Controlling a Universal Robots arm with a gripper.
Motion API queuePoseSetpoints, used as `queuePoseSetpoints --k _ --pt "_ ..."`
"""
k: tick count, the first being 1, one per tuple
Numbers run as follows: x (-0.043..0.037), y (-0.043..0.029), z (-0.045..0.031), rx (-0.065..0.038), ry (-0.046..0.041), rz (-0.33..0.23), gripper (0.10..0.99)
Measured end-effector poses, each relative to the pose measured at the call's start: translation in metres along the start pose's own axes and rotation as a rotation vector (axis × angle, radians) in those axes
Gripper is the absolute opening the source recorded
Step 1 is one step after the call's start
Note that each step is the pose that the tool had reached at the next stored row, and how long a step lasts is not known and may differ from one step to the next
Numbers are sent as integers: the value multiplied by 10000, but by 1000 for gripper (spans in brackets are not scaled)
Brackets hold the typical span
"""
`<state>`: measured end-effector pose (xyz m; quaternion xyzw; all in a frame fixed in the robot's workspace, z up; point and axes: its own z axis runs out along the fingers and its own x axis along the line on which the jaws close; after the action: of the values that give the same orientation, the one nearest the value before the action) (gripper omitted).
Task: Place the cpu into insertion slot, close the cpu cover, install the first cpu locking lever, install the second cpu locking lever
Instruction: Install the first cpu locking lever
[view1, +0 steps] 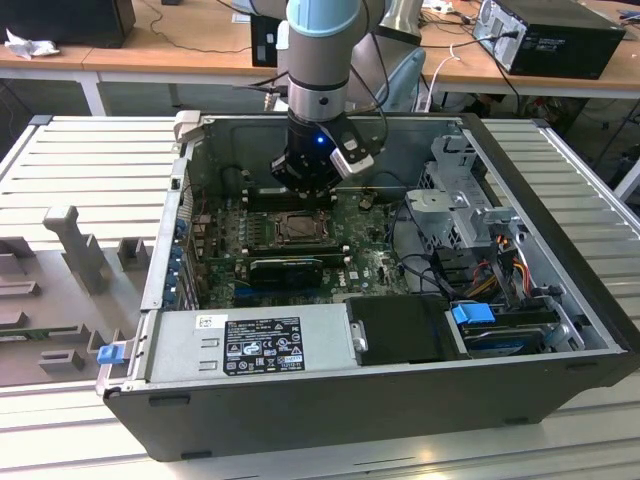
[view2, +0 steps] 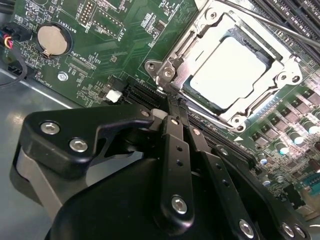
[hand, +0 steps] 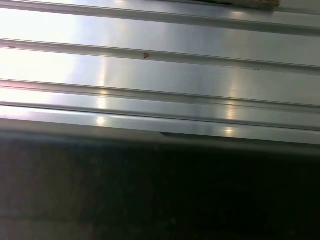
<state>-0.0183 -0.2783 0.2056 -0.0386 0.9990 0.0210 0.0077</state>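
Note:
In the second wrist view the pale square cpu lies in the insertion slot. The grey metal cpu cover is folded down around it, and the chip shows through the cover's window. A thin metal locking lever runs along one side of the socket. My gripper is shut, its two black fingers pressed together, with the tips right at a corner of the cover frame. In the exterior view the gripper hangs just behind the socket, inside the open computer case.
A coin battery sits on the green board. A long black card lies in front of the socket. The power supply is at the front, and the drive cage with cables is at the exterior view's right. The ribbed metal table surrounds the case.

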Motion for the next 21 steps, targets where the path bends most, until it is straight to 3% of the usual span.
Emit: queuePoseSetpoints --k 6,7,8,10,12,14,15,21 --pt "0 -2 37 189 16 -3 106" --pt "1 -5 45 176 19 -1 106" --pt "0 -4 48 55 10 0 106" --pt "-2 -2 47 -5 -2 0 106" --pt "-5 2 18 -21 -10 1 106" --pt "-5 4 -108 -6 0 0 106" --pt "-5 4 -127 -7 -2 -1 106" --pt "0 -59 -133 -30 -2 1 106"
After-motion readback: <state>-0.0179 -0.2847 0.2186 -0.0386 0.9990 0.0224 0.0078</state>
